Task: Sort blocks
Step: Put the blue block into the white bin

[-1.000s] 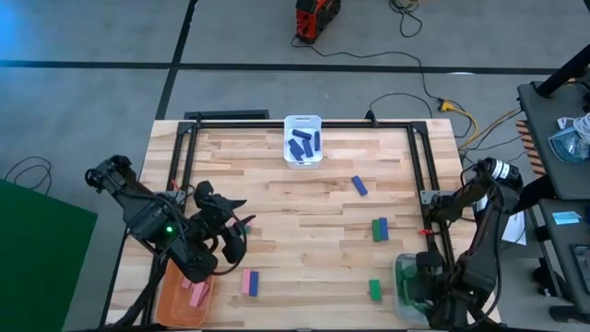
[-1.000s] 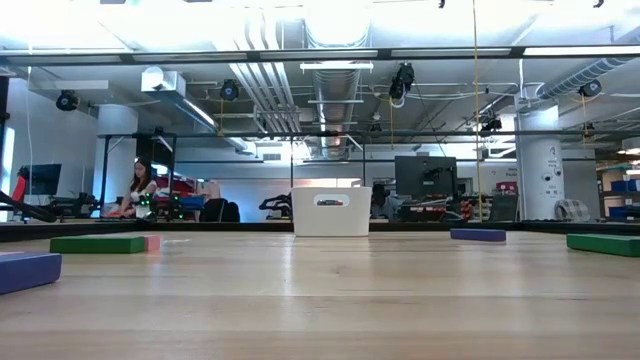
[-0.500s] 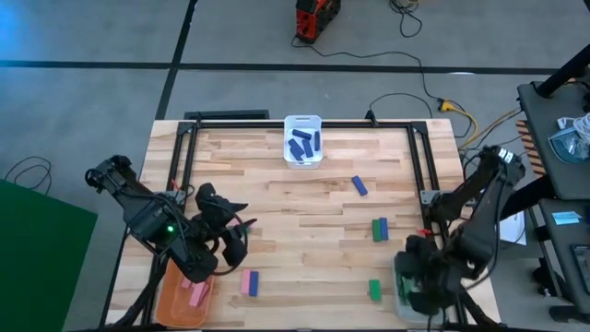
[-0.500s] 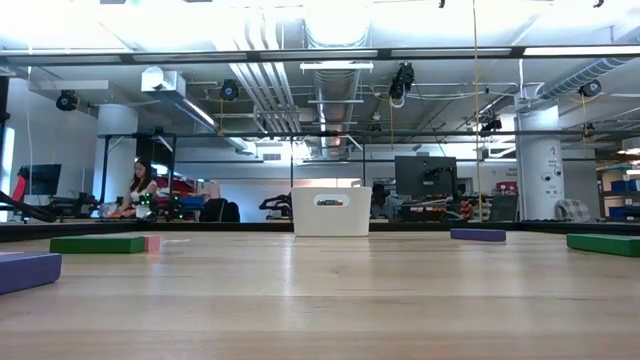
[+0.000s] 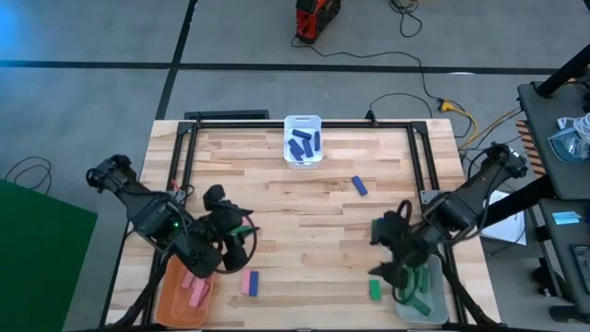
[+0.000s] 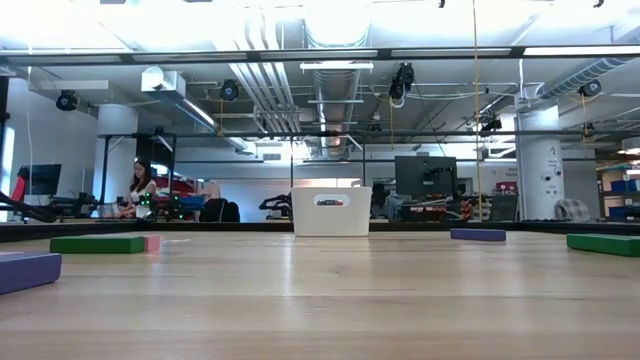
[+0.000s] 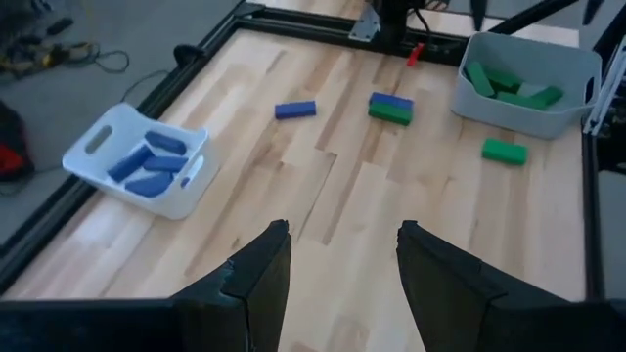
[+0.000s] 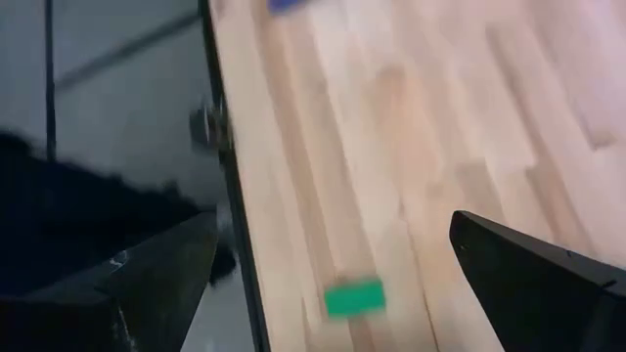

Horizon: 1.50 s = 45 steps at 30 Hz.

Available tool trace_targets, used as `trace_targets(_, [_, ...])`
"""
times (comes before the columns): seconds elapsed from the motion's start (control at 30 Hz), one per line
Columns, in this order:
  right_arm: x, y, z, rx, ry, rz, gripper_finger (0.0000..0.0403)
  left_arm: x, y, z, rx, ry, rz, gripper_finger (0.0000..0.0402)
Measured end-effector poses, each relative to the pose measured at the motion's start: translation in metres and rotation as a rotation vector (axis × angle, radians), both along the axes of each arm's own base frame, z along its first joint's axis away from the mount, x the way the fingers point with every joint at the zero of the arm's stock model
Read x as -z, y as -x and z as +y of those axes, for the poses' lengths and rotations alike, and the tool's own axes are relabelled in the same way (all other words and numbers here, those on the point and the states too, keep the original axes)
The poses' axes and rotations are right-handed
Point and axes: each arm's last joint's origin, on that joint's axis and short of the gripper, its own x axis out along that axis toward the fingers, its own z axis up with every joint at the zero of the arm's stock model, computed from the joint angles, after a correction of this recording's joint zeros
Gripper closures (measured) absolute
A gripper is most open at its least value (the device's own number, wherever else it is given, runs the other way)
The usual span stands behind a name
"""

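Right gripper, jaws released and empty, over desk beside grey bin; left gripper released near orange bin.

The middle of the table lies open from the white bin at the far edge down to the near edge; only a lone blue block sits in it, right of centre. Near the left front corner, the left gripper, fingers apart, crowds the pink and blue pair beside the orange bin. On the right, the right gripper, fingers spread, hangs between the side-by-side green and blue blocks and the green block, with the grey bin just beside.
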Motion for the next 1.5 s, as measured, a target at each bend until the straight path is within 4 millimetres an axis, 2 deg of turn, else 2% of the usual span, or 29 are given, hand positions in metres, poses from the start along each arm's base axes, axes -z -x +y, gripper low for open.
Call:
trace_targets(0.1, [-0.007, -0.014, -0.011, 0.085, -0.018, -0.087, 0.0003, -0.001, -0.006, 0.006, 0.032, -0.042, 0.016, 0.0235])
trace_targets(0.23, [-0.010, -0.024, -0.030, 0.197, -0.037, -0.110, 0.0003, -0.003, -0.017, 0.017, 0.058, -0.091, 0.024, 0.0235])
trace_targets(0.5, [-0.014, -0.026, -0.070, 0.312, 0.010, -0.089, 0.0003, -0.009, -0.047, 0.047, 0.142, -0.100, 0.006, 0.0235])
trace_targets(0.7, [-0.021, -0.012, -0.099, 0.444, 0.001, -0.055, 0.0003, -0.010, -0.071, 0.078, 0.167, -0.093, -0.021, 0.0235])
trace_targets(0.83, [-0.029, 0.003, -0.113, 0.476, 0.047, -0.079, 0.0003, -0.007, -0.090, 0.102, 0.097, -0.084, -0.063, 0.0235])
trace_targets(1.17, [-0.048, 0.038, -0.136, 0.590, 0.138, -0.200, 0.0003, 0.022, -0.143, 0.150, 0.065, -0.059, -0.096, 0.0235])
trace_targets(1.33, [-0.051, 0.043, -0.140, 0.610, 0.166, -0.225, 0.0003, 0.036, -0.161, 0.157, 0.062, -0.080, -0.092, 0.0235])
trace_targets(1.5, [-0.050, 0.040, -0.145, 0.585, 0.224, -0.211, 0.0003, 0.041, -0.157, 0.156, 0.037, -0.035, -0.047, 0.0235])
